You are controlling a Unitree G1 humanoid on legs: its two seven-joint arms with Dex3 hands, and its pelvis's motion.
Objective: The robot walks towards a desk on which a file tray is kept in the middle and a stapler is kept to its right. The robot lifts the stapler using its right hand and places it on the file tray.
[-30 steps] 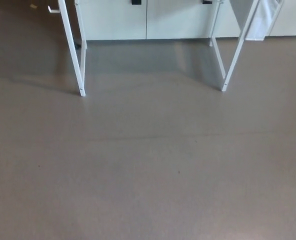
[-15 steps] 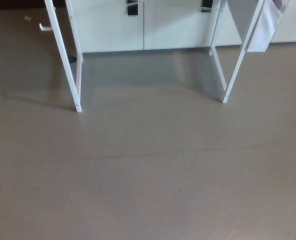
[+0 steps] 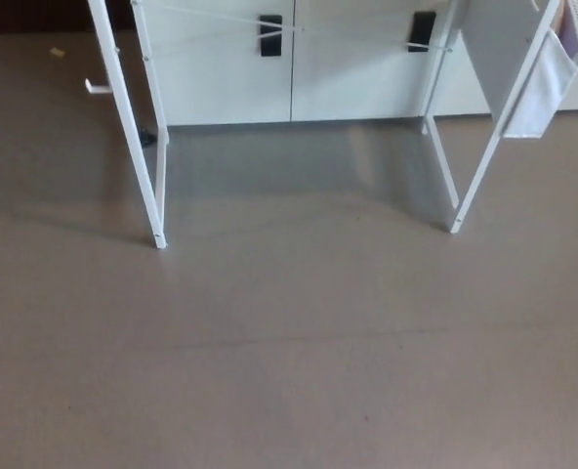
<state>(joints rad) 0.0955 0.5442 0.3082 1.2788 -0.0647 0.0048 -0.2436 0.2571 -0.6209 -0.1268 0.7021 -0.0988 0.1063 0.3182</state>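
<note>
Head view: grey floor [image 3: 289,352] before a white desk frame [image 3: 131,127].
Only the slanted legs in shot, near feet planted on the floor. Behind, white cabinet doors [image 3: 221,78] with two black handles [image 3: 270,34]. A pale pouch [image 3: 545,83] hanging off the frame's right side. Left hand and right hand out of frame, grip impossible to tell. Stapler and file tray out of frame too, position and looks unseen.

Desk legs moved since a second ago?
No. The desk legs dropped in the picture together with the cabinet and the floor seam, so the camera moved, not the legs.
</note>
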